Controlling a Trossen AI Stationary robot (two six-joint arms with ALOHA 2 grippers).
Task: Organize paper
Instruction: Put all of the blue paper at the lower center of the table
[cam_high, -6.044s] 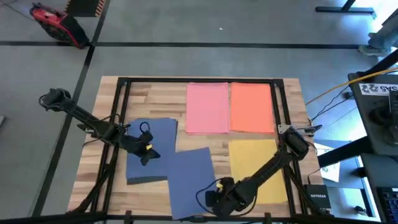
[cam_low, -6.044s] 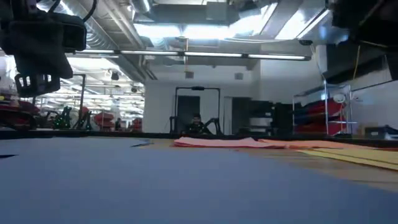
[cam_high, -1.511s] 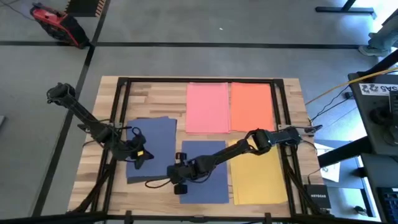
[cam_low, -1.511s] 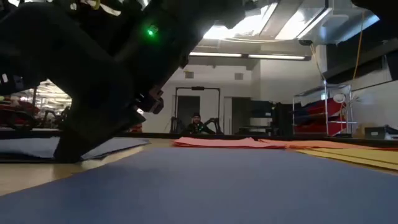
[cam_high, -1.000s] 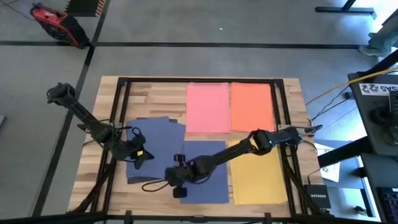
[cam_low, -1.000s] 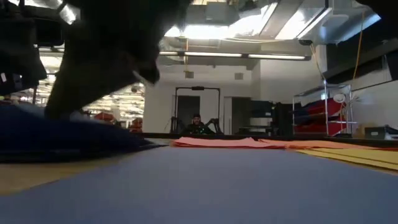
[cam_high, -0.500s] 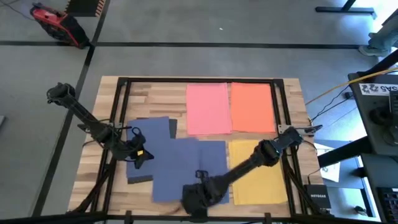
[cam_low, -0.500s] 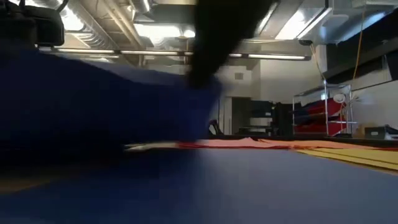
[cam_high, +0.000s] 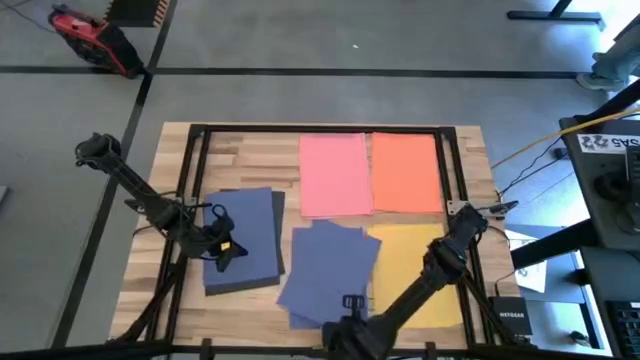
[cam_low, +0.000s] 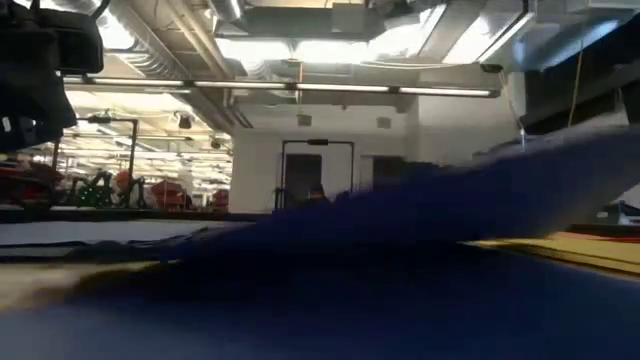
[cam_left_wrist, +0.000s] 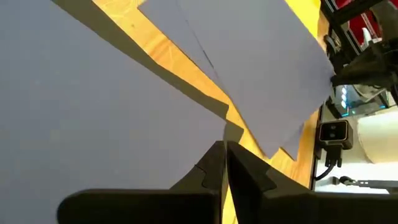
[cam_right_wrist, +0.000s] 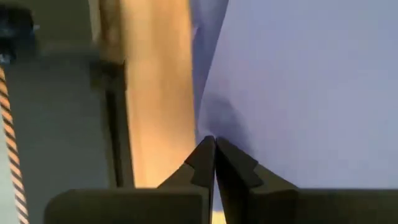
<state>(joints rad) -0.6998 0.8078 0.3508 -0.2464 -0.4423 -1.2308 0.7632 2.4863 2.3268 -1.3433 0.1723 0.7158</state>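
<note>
Right jaws (cam_right_wrist: 214, 144) pinching blue paper (cam_high: 328, 262), near edge

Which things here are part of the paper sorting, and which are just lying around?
Job things: pink sheet; orange-red sheet; yellow sheet; blue stack under the left gripper; fanned blue sheets pinched at the near table edge by the right gripper.

Lying about: red machine on the floor; black box beside the table; yellow cable.

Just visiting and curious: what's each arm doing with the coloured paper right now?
Right gripper jaws shut on loose blue sheets at the table's near edge. Left gripper jaws shut, over the blue stack. Loose sheets overlap yellow paper.
</note>
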